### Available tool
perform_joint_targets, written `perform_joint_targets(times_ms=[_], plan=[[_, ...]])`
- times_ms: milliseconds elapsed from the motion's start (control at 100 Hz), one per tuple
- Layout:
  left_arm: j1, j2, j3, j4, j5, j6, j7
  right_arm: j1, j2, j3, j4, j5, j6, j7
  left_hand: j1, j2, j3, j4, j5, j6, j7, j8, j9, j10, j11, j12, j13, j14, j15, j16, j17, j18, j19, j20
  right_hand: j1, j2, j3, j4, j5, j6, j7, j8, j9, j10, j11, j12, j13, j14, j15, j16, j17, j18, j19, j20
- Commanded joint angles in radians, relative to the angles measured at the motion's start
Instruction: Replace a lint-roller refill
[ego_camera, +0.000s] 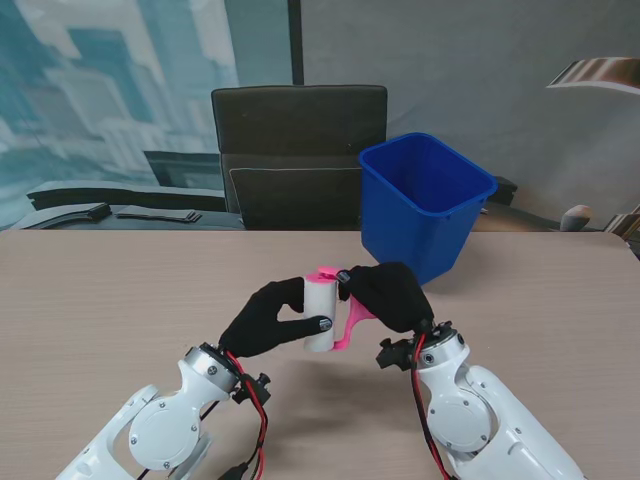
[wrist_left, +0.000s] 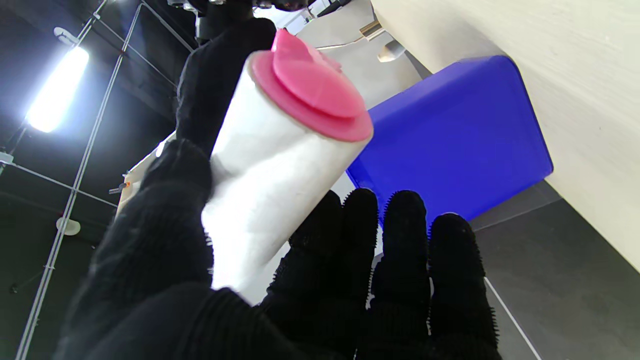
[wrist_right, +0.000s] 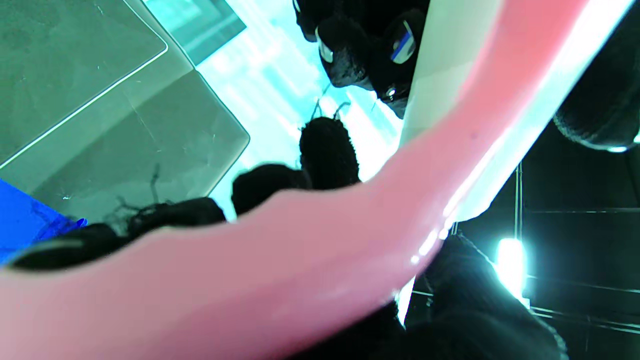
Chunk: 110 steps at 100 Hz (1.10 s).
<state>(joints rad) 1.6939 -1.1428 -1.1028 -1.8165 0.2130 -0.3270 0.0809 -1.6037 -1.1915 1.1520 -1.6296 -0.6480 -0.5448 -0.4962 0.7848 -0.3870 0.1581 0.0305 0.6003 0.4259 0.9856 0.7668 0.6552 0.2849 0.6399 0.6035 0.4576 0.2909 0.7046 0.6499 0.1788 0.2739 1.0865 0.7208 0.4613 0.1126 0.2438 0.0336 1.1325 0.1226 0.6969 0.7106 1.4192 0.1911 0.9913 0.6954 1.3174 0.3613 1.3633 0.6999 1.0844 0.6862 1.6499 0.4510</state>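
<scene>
- Currently the white cylindrical paper refill roll (ego_camera: 321, 316) is held upright above the wooden bench (ego_camera: 120, 300), capped by the pink plastic lint-roller handle (ego_camera: 352, 318).
- Left hand (ego_camera: 268, 320) grasps the roll's side.
- Right hand (ego_camera: 392, 295) grips the handle, so separation likely runs along the roll's upright axis.
- Blue plastic bin (ego_camera: 425, 200) stands farther from me, nearer the right hand.

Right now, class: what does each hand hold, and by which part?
The left hand grips the white refill roll round its barrel; the right hand grips the pink lint-roller handle.

The pink handle (wrist_right: 280, 280) fills the right wrist view blurred, its ends cut off by the edges
</scene>
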Motion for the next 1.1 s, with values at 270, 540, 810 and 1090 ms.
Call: perform_joint_targets(times_ms=[270, 540, 810, 1090], plan=[[-0.052, -0.004, -0.013, 0.085, 0.139, -0.16, 0.047, -0.025, 0.001, 0.034, -0.024, -0.031, 0.004, -0.02, 0.084, 0.024, 0.354, 0.168, 0.06, -0.112, 0.309, 0.021, 0.059, -0.104, -0.006, 0.057, 0.03, -0.009, 0.035, 0.015, 0.019, -0.008, 0.044, -0.023, -0.042, -0.009, 0.032, -0.016, -0.115, -0.038, -0.079, 0.006, -0.129, 0.018, -0.164, -0.086, -0.015, -0.181, -0.385, -0.176, -0.206, -0.285, -0.112, 0.033], [-0.083, -0.004, -0.023, 0.148, 0.324, -0.258, 0.137, -0.046, 0.002, 0.06, -0.05, -0.05, 0.011, -0.034, 0.082, 0.029, 0.352, 0.161, 0.057, -0.117, 0.312, 0.016, 0.058, -0.107, -0.007, 0.057, 0.03, -0.014, 0.032, 0.014, 0.016, -0.009, 0.041, -0.027, -0.034, -0.029, 0.042, -0.014, -0.154, -0.045, -0.101, 0.008, -0.231, 0.039, -0.181, -0.111, -0.048, -0.165, -0.542, -0.199, -0.311, -0.292, -0.163, 0.065], [-0.087, -0.003, -0.031, 0.161, 0.38, -0.274, 0.167, -0.07, 0.006, 0.088, -0.077, -0.065, 0.015, -0.035, 0.097, 0.043, 0.34, 0.147, 0.056, -0.121, 0.312, 0.014, 0.059, -0.105, -0.009, 0.056, 0.03, -0.017, 0.03, 0.014, 0.015, -0.008, 0.036, -0.032, -0.024, -0.081, 0.069, -0.004, -0.177, -0.041, -0.115, 0.008, -0.27, 0.041, -0.192, -0.123, -0.088, -0.164, -0.576, -0.189, -0.349, -0.3, -0.179, 0.08], [-0.096, -0.003, -0.039, 0.182, 0.488, -0.308, 0.238, -0.095, 0.018, 0.11, -0.106, -0.088, 0.018, -0.005, 0.103, 0.049, 0.325, 0.142, 0.053, -0.12, 0.308, 0.014, 0.052, -0.105, -0.01, 0.058, 0.026, -0.018, 0.026, 0.013, 0.009, -0.007, 0.03, -0.035, 0.116, -0.343, 0.227, 0.001, -0.299, -0.064, -0.173, -0.029, -0.424, 0.009, -0.258, -0.15, -0.25, -0.215, -0.696, -0.184, -0.512, -0.344, -0.298, 0.118]])
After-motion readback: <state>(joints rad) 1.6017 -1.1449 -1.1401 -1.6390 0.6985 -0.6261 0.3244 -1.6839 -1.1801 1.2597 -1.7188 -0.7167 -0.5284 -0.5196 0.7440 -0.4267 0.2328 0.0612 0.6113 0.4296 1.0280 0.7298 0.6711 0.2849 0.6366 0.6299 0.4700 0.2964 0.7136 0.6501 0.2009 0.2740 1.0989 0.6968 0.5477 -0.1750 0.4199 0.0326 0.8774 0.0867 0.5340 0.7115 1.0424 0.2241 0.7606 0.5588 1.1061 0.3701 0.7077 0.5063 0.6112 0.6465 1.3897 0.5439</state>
